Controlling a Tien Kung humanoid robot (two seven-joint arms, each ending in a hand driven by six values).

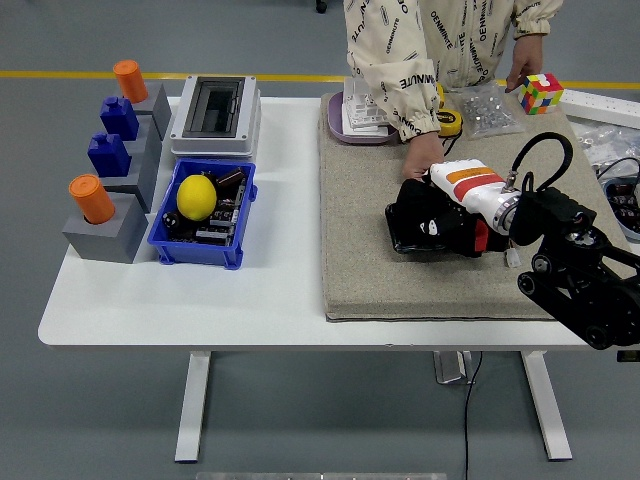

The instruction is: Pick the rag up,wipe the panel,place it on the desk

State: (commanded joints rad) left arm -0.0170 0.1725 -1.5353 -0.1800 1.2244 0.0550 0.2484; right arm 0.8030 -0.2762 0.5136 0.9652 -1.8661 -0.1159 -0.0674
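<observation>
Where the white table [200,300] shows its near edge, a thick beige felt mat [360,260] covers its right half, and the robot's black right arm reaches in across that mat from the right. Its right hand [440,218], black with a white and orange cuff behind it, lies pressed down on a flat black glossy panel [400,232] at the mat's middle. A dark rag seems to be bunched under the palm, but the black hand hides it and I cannot tell whether the fingers are clenched around it or lie flat on top. At the panel's far edge a person's hand [422,155] touches the panel, just beside the robot's hand.

On the bare left half of the table, a blue plastic bin [165,245] holds a yellow lemon [197,197] among dark parts. Left of it stand grey blocks [105,235] topped with orange and blue pegs. Behind the bin sits a grey electrical box [215,118].

At the far edge, the person's other hand [522,68] rests beside a multicoloured puzzle cube [541,92], near a clear bag of small metal parts [487,108].
</observation>
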